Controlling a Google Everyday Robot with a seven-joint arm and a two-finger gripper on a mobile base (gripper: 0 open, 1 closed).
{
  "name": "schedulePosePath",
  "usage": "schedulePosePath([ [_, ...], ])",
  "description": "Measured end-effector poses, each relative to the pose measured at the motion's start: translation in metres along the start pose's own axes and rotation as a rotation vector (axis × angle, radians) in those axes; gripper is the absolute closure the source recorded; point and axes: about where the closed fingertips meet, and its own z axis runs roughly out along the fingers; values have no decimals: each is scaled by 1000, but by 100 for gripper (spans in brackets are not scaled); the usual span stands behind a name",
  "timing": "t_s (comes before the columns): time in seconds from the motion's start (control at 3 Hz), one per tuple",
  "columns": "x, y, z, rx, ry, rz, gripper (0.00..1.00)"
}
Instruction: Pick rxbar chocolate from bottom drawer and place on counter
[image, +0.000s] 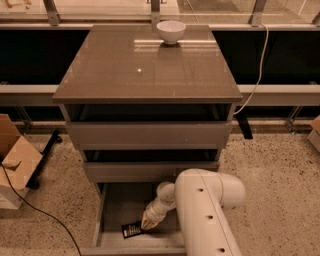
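The gripper (149, 223) sits low inside the open bottom drawer (116, 210), its tip at the right end of the rxbar chocolate (132, 230) — open or clamped, I cannot tell. The bar lies flat on the drawer floor, toward 7 o'clock. On the counter (145, 75), a white bowl (170, 31) stands at 12 o'clock.

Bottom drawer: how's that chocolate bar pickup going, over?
Pincer down in the bottom drawer, at the rxbar chocolate's right end. Bar low in drawer, not yet on counter. White bowl at counter's back edge, out of the way.
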Motion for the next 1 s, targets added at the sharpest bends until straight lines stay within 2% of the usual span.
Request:
schedulePosePath([
  [0.33,-1,-2,10,-5,14,11,100],
  [0.67,-2,-3,14,-4,16,14,100],
  [1.0,8,12,-17,-14,-37,-31,100],
])
